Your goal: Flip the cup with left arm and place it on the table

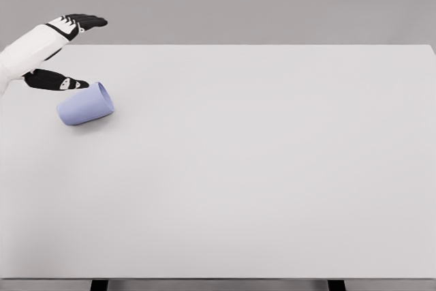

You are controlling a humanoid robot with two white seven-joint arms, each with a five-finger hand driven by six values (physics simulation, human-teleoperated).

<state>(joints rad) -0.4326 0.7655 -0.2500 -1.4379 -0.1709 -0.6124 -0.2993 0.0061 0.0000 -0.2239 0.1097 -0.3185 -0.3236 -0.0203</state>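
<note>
Since the cup (85, 105) lies on its side near the far left corner of the worktop (259, 168), with its open mouth turned toward the right and slightly away from the robot and its closed base toward the left, it has yet to be taken up and stood upright. It is a plain pale lavender cylinder with no handle, and it looks rigid, smooth and light; I judge that it would roll easily if nudged from the side and could slip in a loose grip. The left hand (65, 52) hovers just behind and left of the cup, fingers and thumb spread apart and clamped on nothing, the thumb tip close to the far side of the cup's mouth end but seemingly not touching. The best hold would probably be across the middle of the cup's barrel, fingers on one side and thumb opposite, leaving the mouth clear.
</note>
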